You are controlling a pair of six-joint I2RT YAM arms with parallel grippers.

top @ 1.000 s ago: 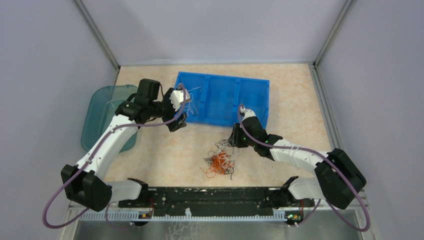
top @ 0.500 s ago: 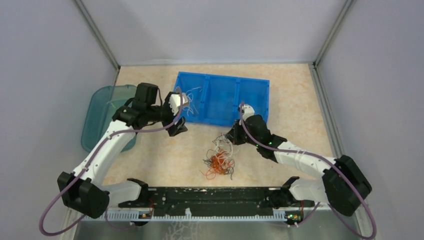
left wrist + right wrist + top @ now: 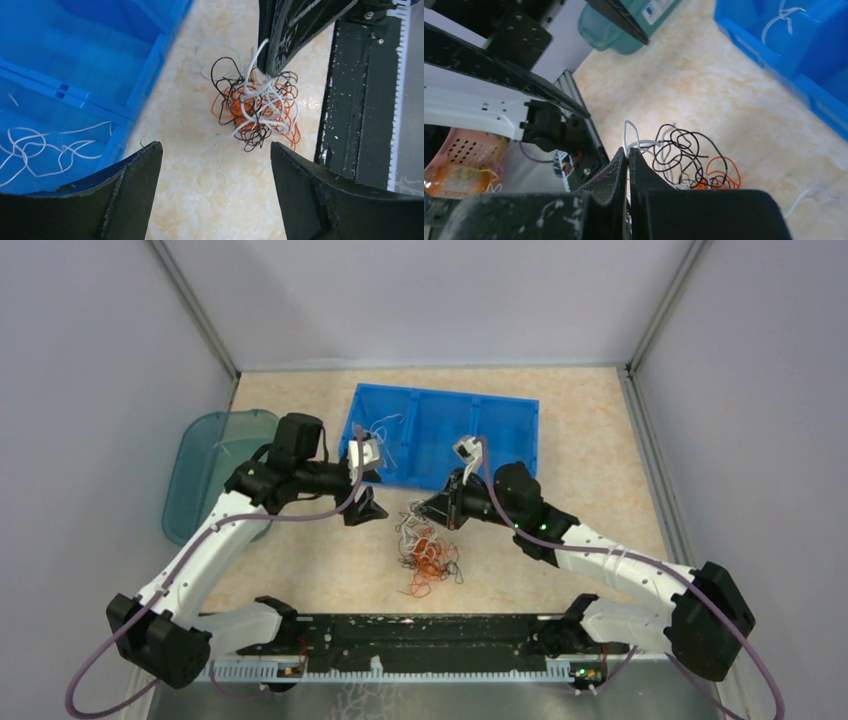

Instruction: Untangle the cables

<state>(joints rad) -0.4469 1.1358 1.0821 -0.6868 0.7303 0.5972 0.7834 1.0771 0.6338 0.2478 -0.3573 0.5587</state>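
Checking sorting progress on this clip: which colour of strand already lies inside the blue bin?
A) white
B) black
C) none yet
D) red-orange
A: the left wrist view shows loose white strands on the floor of the blue bin; red-orange and black ones appear only in the tangle outside it.

The left arm [image 3: 205, 545] and the right arm [image 3: 612, 560] are each built of white tubular links joined by bulky black joint housings [image 3: 165, 640]. A thick purple cable [image 3: 95, 670] is run along each arm to just behind the jaws. Small green lights [image 3: 541, 528] are seen a little behind the right jaws. The left jaws are matte black wedges with rounded edges; the right jaws are black, flecked with white scuffs. Both bases are fixed to a black rail [image 3: 420, 628] studded with screws [image 3: 381, 42] and edged by a white toothed strip [image 3: 400, 670].
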